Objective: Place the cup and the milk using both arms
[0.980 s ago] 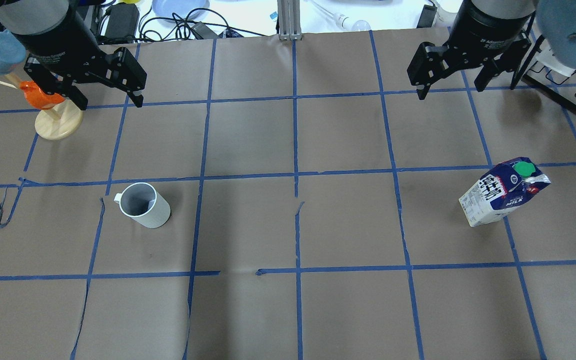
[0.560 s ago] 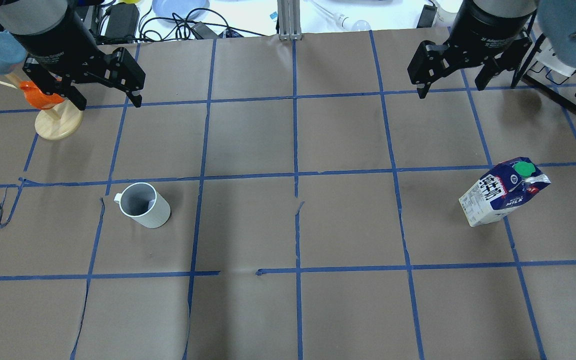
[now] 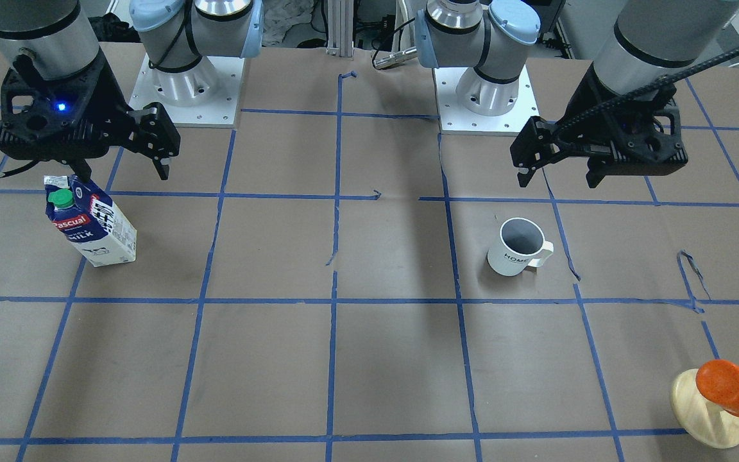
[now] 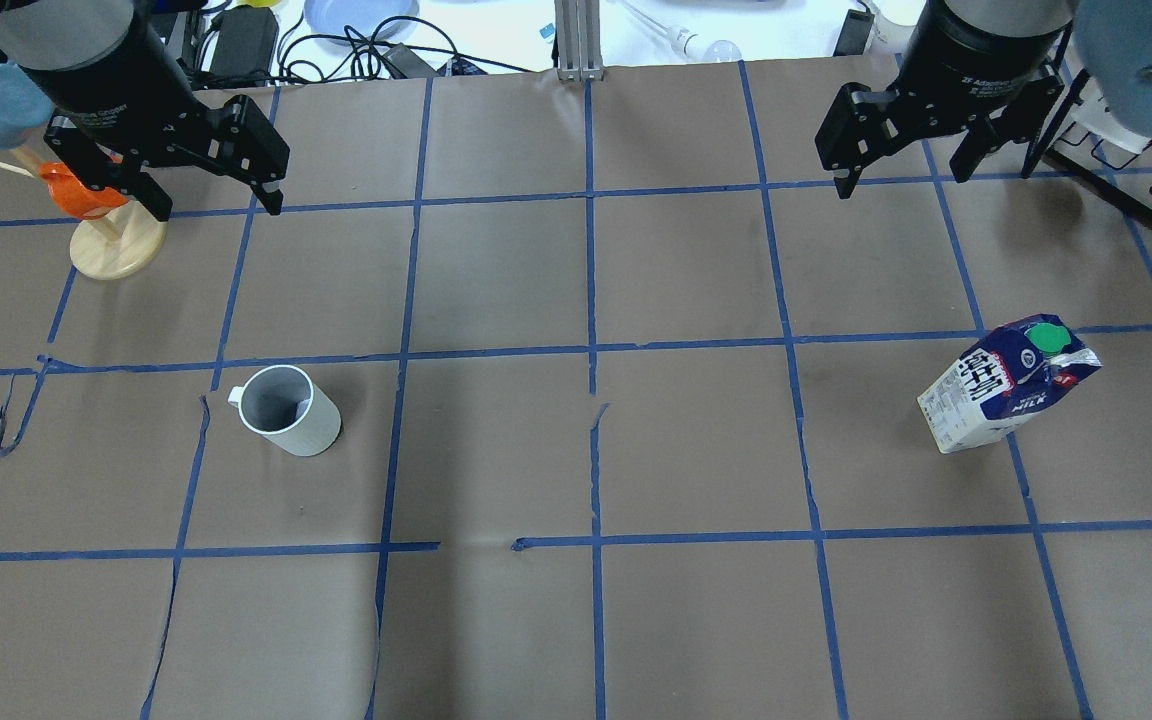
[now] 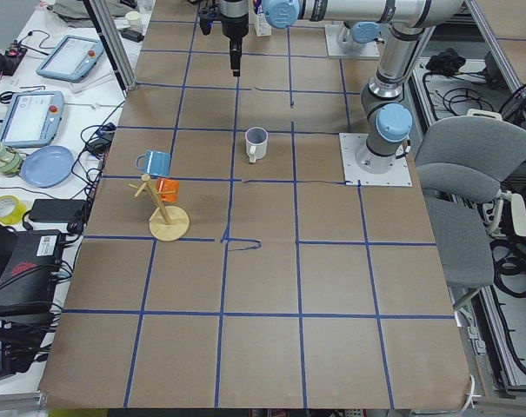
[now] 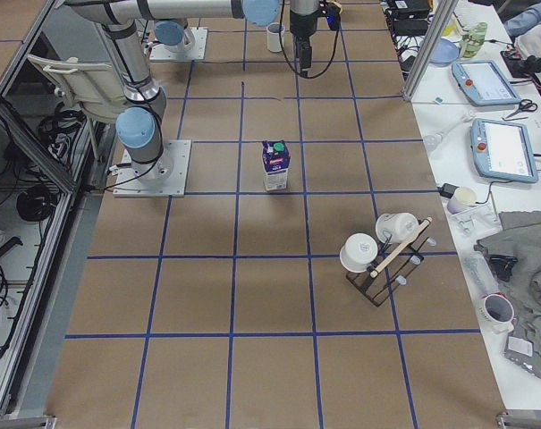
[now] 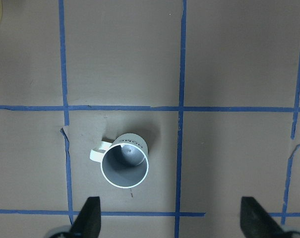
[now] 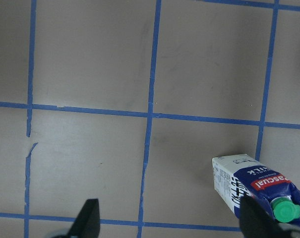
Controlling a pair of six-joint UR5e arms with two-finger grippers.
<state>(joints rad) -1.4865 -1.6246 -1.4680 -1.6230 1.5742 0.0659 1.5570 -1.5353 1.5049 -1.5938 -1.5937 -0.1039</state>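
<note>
The white cup (image 4: pixel 288 410) with a dark grey inside stands upright on the left half of the brown table, handle to the left; it also shows in the front view (image 3: pixel 517 247) and the left wrist view (image 7: pixel 124 161). The milk carton (image 4: pixel 1006 385) stands upright on the right half, and shows in the front view (image 3: pixel 90 221) and the right wrist view (image 8: pixel 254 191). My left gripper (image 4: pixel 216 200) is open and empty, high above the table and beyond the cup. My right gripper (image 4: pixel 901 178) is open and empty, high above the table and beyond the milk.
A wooden stand (image 4: pixel 116 245) with an orange cup and a blue cup stands at the far left, well apart from my left gripper. A black rack (image 4: pixel 1136 170) with white mugs stands at the far right. Cables and a blue plate lie beyond the table's far edge.
My left gripper has not visibly moved. The right gripper, the cup and the milk have not visibly moved.
</note>
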